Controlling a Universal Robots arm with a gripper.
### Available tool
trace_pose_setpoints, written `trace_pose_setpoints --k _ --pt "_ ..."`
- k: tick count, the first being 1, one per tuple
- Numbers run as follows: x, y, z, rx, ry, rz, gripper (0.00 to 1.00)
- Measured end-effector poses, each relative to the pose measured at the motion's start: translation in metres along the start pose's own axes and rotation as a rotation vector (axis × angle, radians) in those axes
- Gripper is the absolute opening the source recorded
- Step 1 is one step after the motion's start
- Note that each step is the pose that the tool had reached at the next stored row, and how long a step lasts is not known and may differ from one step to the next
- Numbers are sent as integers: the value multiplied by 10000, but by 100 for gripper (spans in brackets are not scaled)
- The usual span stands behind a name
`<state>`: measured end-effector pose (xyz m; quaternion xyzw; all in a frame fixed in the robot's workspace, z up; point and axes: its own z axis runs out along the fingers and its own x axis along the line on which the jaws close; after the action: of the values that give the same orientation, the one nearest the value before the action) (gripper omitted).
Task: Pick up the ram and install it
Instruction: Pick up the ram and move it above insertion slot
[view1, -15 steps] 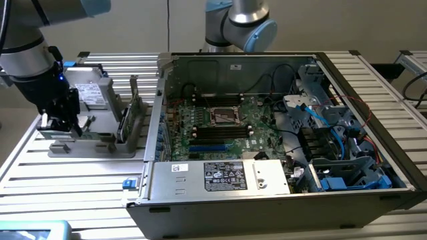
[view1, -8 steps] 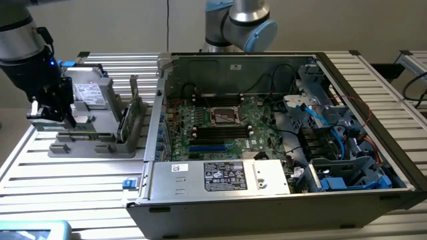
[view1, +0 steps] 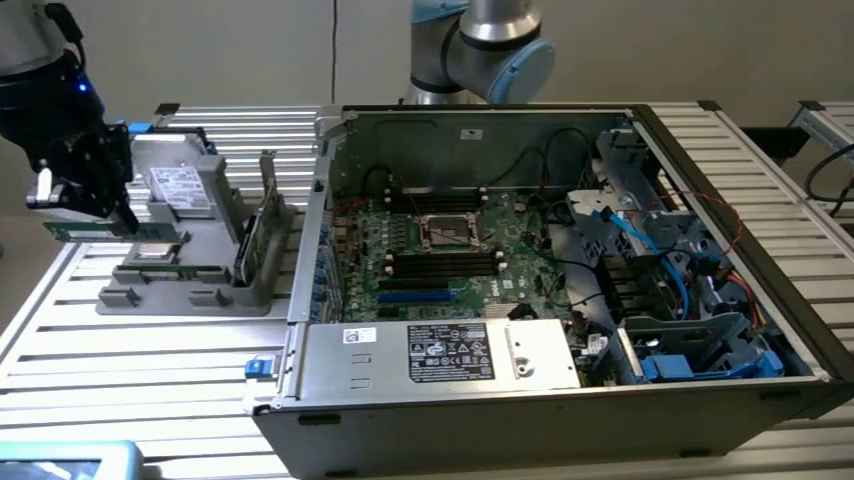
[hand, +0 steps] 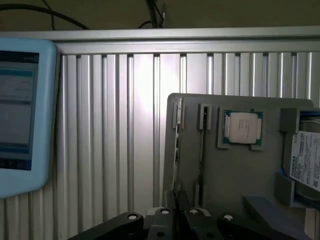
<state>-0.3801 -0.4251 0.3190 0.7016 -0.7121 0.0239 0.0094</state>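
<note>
— State of gripper (view1: 94, 215), ram (view1: 83, 230)?
— My gripper pinches the ram, just beneath it, above the tray (view1: 187, 298); likely light, stiff, brittle; hold the long edge mid-length, never the faces.

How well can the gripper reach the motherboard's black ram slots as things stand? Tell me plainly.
Probably yes: the computer case lies open to the gripper, and the ram slots beside the CPU socket are bare.
</note>
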Motion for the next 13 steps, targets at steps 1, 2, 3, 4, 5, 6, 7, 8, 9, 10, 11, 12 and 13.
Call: trace_pose_setpoints --k 1,2,3,4,5,6,7,8,9,10,11,12,13 --pt "3 -10 -45 0 0 0 13" --pt "6 -25 -89 2 -1 0 13" --pt "12 -45 -133 0 0 0 13" --pt "19 -71 -180 1 -1 0 13" --pt "27 -98 -225 1 -1 0 13" --pt "38 -128 -268 0 -7 0 13" --pt "50 -161 -314 1 -18 1 13" --pt "61 -193 -357 1 -29 1 13" --pt "72 -226 -402 -1 -39 1 13" --pt "84 -259 -445 0 -49 1 13" --pt "95 -296 -491 0 -59 1 13" --pt "106 -333 -535 -1 -65 1 13" --pt "115 -371 -580 -1 -73 3 13"
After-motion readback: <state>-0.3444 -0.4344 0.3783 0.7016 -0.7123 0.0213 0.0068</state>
